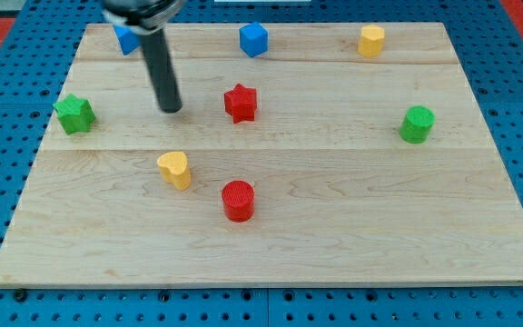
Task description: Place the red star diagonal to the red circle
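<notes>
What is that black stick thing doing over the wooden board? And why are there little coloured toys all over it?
The black stick is the end of a robot arm. It has no hand, so it holds nothing. Its bottom end, my tip, slides along the wooden board and nudges blocks about. There is only one picture, and nobody noted where the camera sits.

On the board lie a red star, a red circle, a yellow heart, a green star, a green cylinder, a blue cube, a yellow block, and another blue block partly hidden behind the rod.

My tip is to the view's left of the red star, not touching it. The star sits almost straight above the circle; it is meant to end up diagonal to it.
</notes>
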Motion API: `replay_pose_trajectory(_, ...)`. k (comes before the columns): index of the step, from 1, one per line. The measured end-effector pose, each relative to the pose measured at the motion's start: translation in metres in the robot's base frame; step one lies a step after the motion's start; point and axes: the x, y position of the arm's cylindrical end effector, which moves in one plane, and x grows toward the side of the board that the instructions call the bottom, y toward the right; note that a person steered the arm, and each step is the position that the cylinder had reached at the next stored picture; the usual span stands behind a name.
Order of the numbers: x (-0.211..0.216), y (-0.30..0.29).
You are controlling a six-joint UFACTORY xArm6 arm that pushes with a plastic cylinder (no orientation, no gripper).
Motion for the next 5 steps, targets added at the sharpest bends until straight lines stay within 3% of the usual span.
replay_pose_trajectory(1, -0.010, 0.089)
replay_pose_trajectory(2, 0.024, 0.148)
replay_pose_trajectory(3, 0.097, 0.124)
replay_pose_trajectory(4, 0.071, 0.114)
replay_pose_trajectory(5, 0.074, 0.065)
